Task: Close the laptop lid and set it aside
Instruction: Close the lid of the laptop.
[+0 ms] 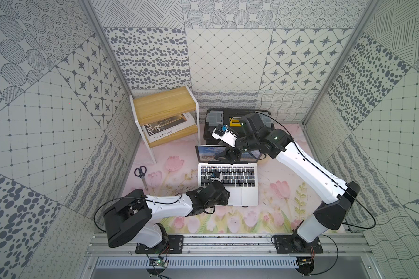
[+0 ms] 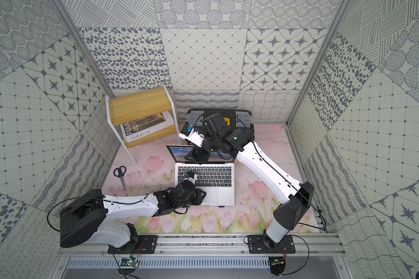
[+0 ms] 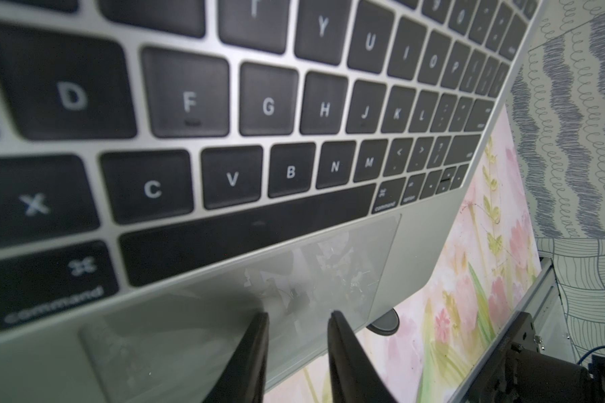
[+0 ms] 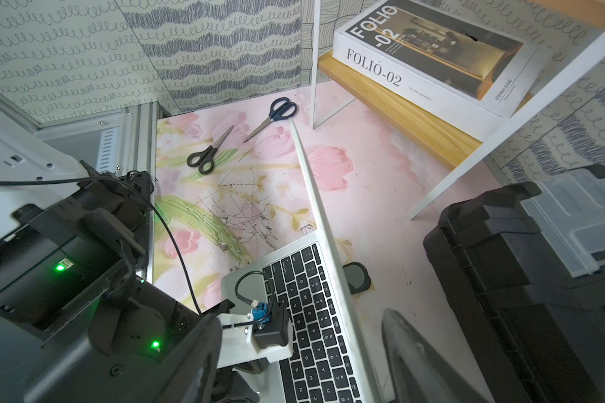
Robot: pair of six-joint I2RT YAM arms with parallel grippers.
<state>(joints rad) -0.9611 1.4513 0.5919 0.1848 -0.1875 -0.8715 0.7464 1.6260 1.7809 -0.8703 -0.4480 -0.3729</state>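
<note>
Scissors (image 1: 140, 174), shelf (image 1: 163, 105), book (image 1: 166, 132), toolbox (image 1: 209, 134).

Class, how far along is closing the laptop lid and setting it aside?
Done: nothing yet; the lid stands open, screen showing. In hand: the right hand, open, straddles the lid's top edge; the left hand is at the trackpad. Left: closing, setting aside.

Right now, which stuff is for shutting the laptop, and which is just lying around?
For the job: laptop, laptop lid.
Just lying about: scissors, book, shelf, toolbox.
</note>
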